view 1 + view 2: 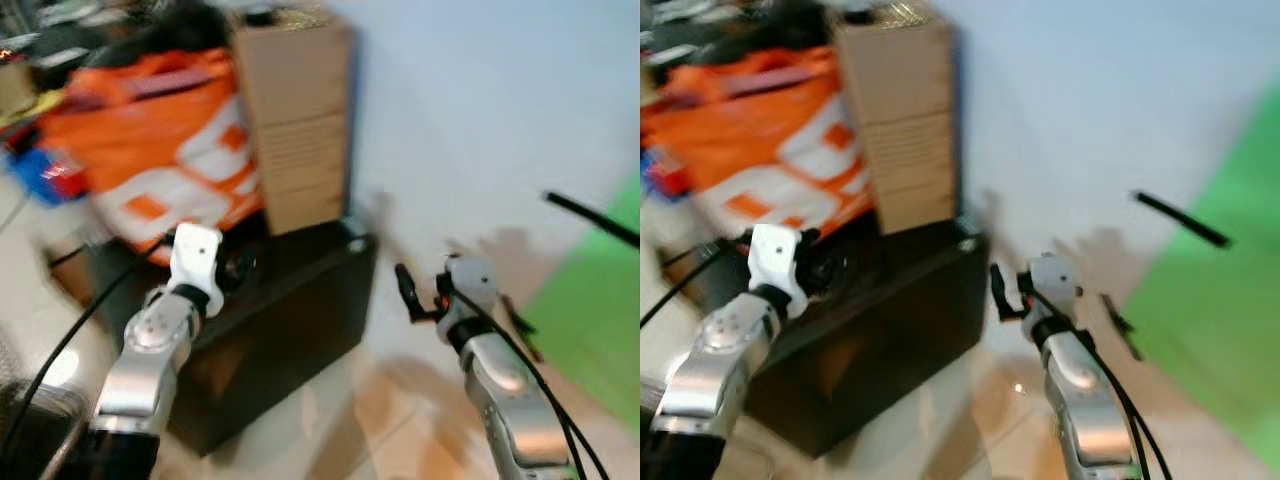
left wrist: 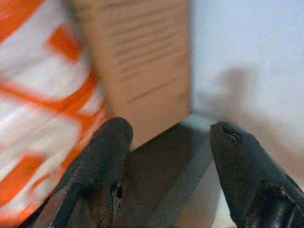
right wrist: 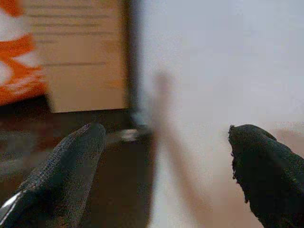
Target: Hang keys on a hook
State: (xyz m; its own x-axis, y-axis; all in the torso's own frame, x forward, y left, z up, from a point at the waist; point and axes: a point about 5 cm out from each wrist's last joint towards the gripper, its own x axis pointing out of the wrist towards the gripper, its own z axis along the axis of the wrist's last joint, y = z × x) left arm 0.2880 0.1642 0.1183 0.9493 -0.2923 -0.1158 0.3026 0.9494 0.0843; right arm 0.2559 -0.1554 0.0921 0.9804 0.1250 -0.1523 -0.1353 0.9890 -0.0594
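Search step, by judgement: head views blurred, keys and hook unidentifiable. Left claw [image 2: 166,142] and right claw [image 3: 164,156] gape empty near black cabinet [image 1: 290,330]. Next: locate keys.

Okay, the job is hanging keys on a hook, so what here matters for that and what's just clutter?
For the job:
- left hand, open, holding nothing
- right hand, open, holding nothing
- No keys or hook can be made out in these blurred views.

Just lying about:
- orange bag
- cardboard box
- black cabinet under both
- white wall
- green panel
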